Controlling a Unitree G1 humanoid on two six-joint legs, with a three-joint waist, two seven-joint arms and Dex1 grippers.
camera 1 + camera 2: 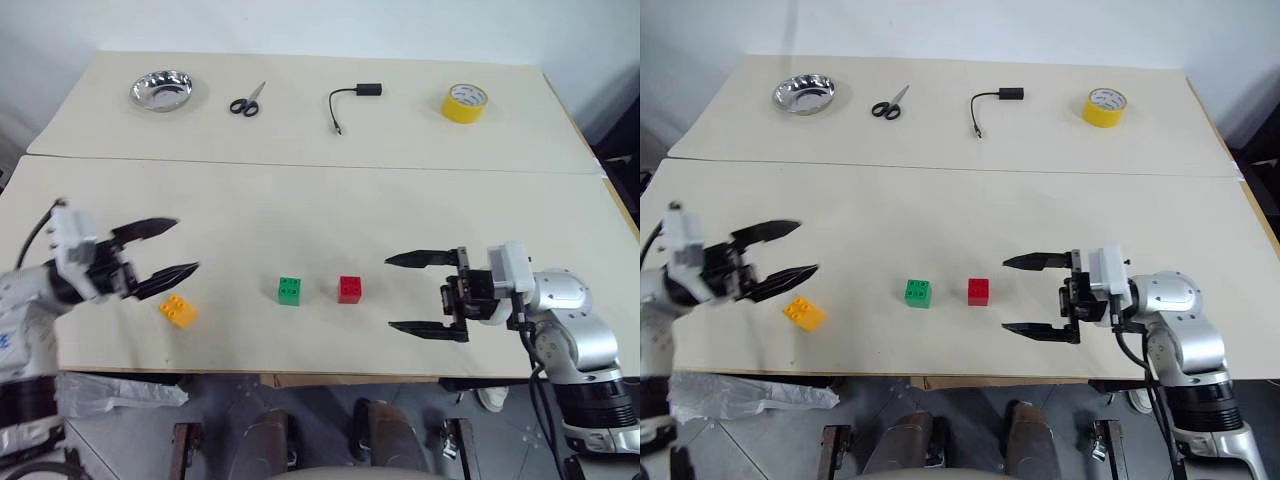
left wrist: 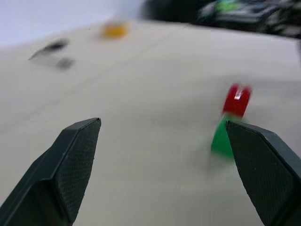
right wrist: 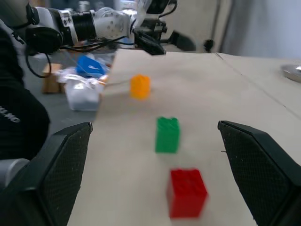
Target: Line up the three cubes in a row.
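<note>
Three studded cubes lie near the table's front edge. The green cube [image 1: 290, 291] and the red cube [image 1: 350, 289] sit close together in the middle. The yellow-orange cube [image 1: 178, 310] lies apart to their left, turned at an angle. My left gripper [image 1: 168, 249] hovers open just above and behind the yellow-orange cube, holding nothing. My right gripper [image 1: 410, 293] is open to the right of the red cube, pointing at it, with a gap between. The right wrist view shows the red cube [image 3: 187, 192], green cube [image 3: 167, 134] and yellow-orange cube [image 3: 139, 86] receding in a line.
Along the back of the table [image 1: 320, 200] lie a metal bowl [image 1: 161, 90], black scissors [image 1: 247, 100], a black cable with a plug [image 1: 353, 101] and a yellow tape roll [image 1: 465, 102]. A crumpled plastic bag [image 1: 115, 392] lies on the floor below the front left edge.
</note>
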